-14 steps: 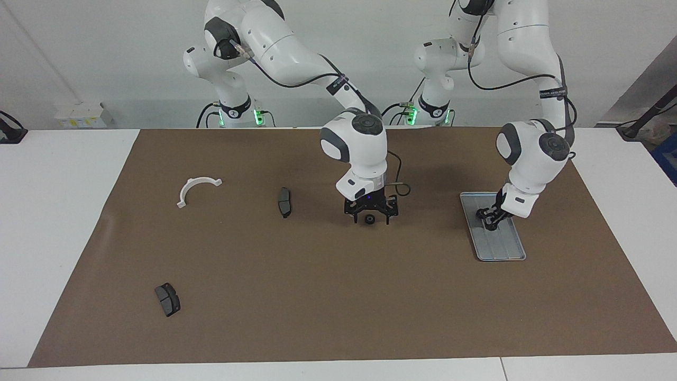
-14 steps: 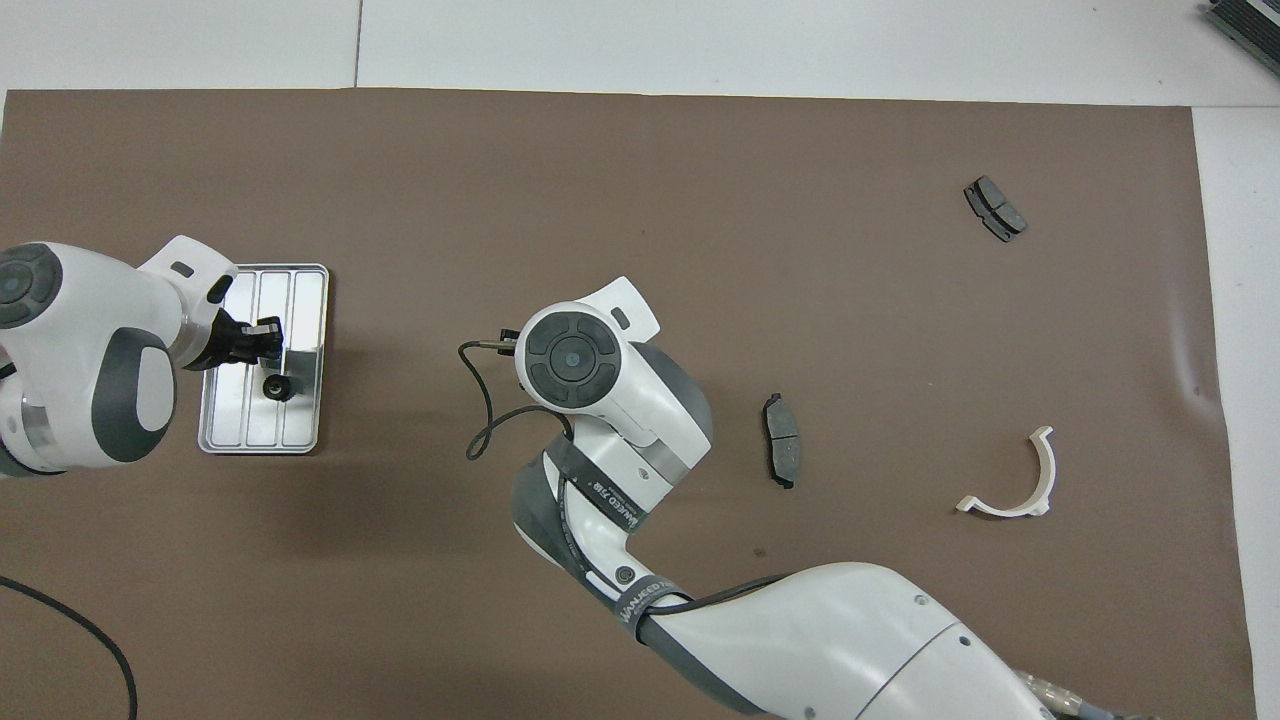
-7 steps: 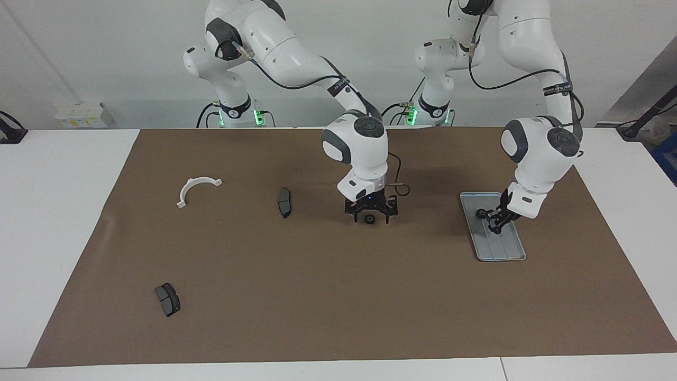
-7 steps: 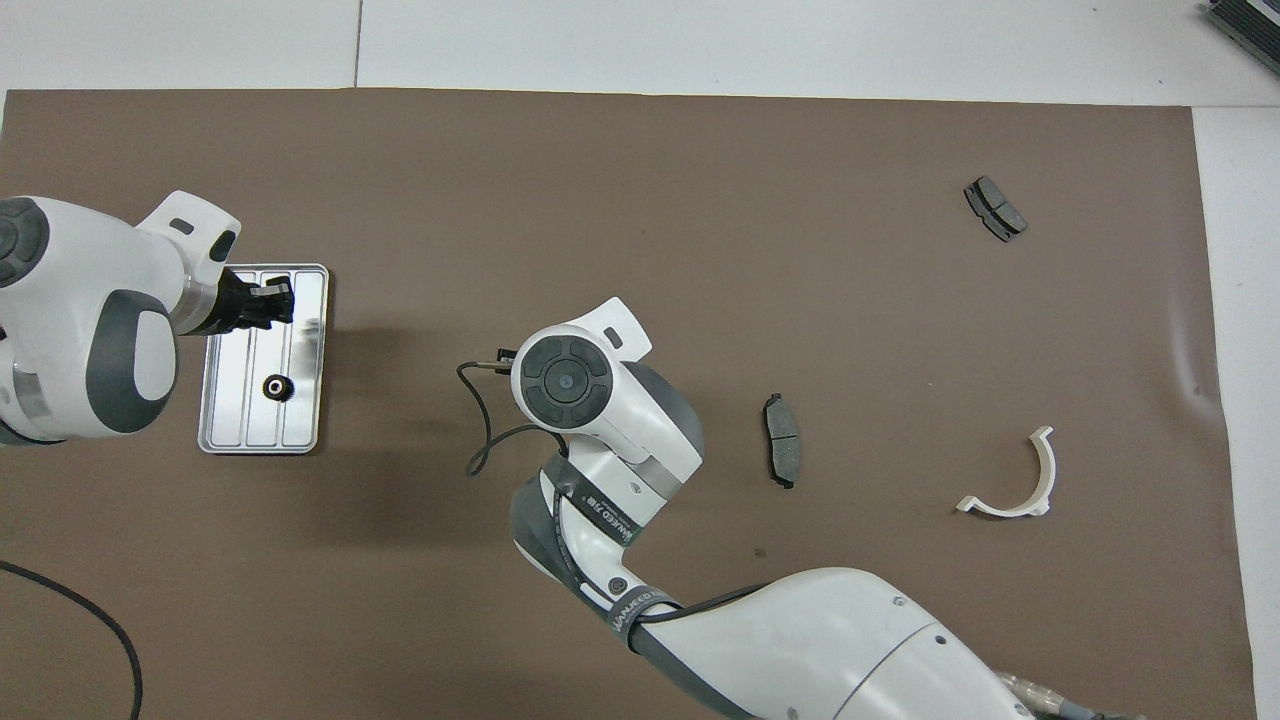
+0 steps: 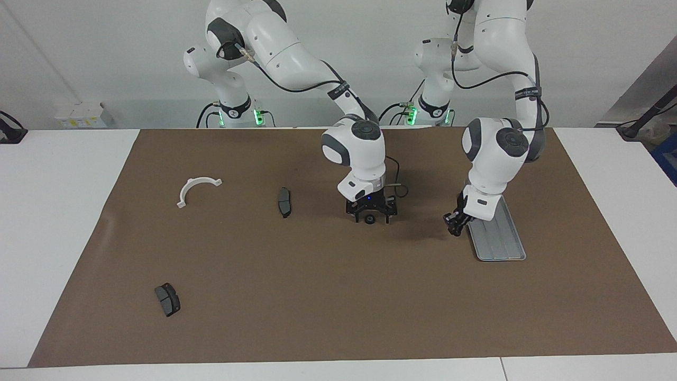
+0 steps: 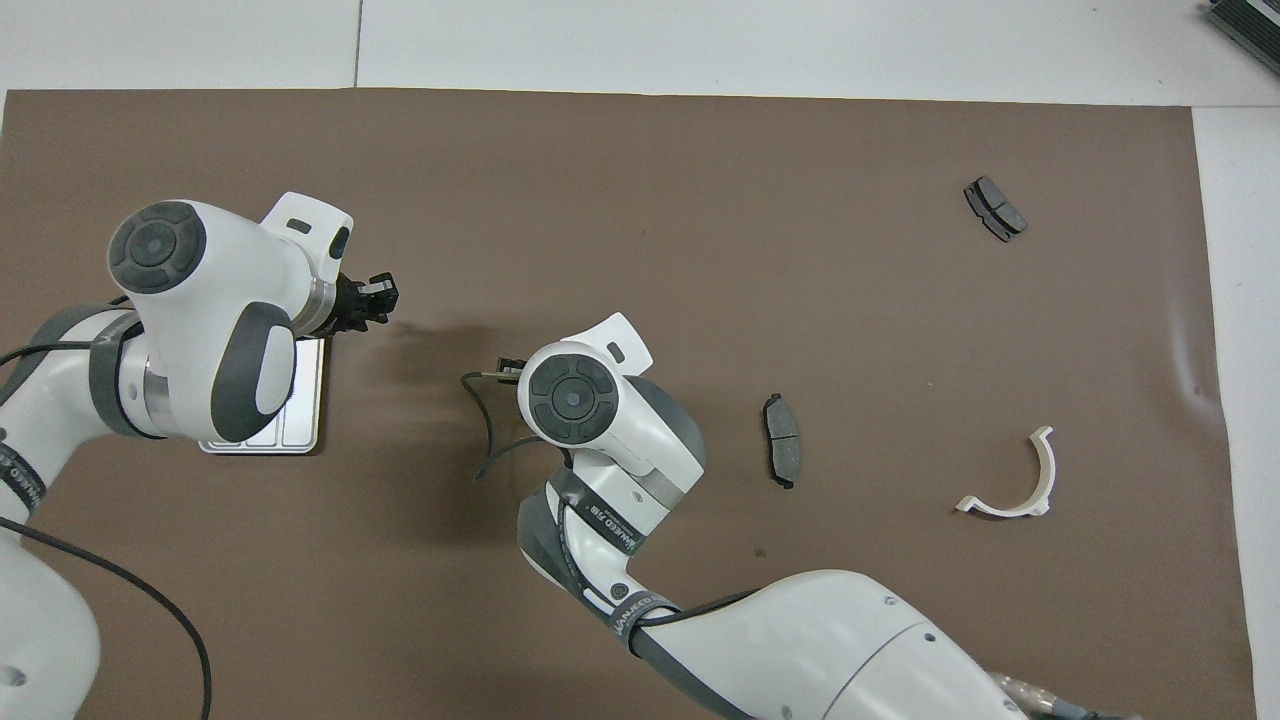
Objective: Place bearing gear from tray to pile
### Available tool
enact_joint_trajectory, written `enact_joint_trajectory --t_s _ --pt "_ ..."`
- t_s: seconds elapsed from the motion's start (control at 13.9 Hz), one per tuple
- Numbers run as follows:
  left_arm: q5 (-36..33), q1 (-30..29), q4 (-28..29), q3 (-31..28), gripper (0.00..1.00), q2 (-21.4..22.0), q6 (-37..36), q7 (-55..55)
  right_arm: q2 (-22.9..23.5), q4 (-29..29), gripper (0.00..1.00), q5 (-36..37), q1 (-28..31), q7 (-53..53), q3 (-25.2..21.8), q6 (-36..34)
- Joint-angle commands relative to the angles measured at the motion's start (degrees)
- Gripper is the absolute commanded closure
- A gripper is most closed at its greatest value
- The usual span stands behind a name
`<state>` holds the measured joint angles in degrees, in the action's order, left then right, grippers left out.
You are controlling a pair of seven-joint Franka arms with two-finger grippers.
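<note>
Left gripper (image 5: 453, 225), fingertips partly closed, has swung off the ridged silver-grey metal tray (image 5: 502, 243) and now hangs over the brown mat (image 5: 317, 296) beside the tray's rim. Whether it carries anything I cannot tell. The small black gear seen on the tray a moment ago is now hidden by the left wrist. Right gripper (image 5: 371, 214) has stayed spread wide, low around another small round black bearing gear (image 5: 371, 219) on the mat. Toward the right arm's end lie a dark grey brake pad (image 5: 284, 202), a white plastic half-ring bracket (image 5: 197, 189) and a second pad (image 5: 167, 299).
</note>
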<state>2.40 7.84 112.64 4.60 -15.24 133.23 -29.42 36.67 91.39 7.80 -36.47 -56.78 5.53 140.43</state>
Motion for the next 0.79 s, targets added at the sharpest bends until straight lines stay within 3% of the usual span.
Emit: enact_joint_trajectory --t_s 0.0,0.36,0.72 --pt "0.76 2.08 -0.23 -0.65 1.0 -0.4 2.02 -2.65 -0.9 0.99 0.0 0.28 0.09 -1.67 0.09 0.81" --pt "0.76 3.85 -0.23 -0.65 1.0 -0.58 3.44 -5.56 -0.9 0.9 0.0 0.11 0.09 -1.93 0.09 0.9" --pt "0.76 3.76 -0.23 -0.74 1.0 -0.58 3.61 -5.47 -0.46 1.34 0.0 -0.16 1.49 -5.01 0.18 5.29"
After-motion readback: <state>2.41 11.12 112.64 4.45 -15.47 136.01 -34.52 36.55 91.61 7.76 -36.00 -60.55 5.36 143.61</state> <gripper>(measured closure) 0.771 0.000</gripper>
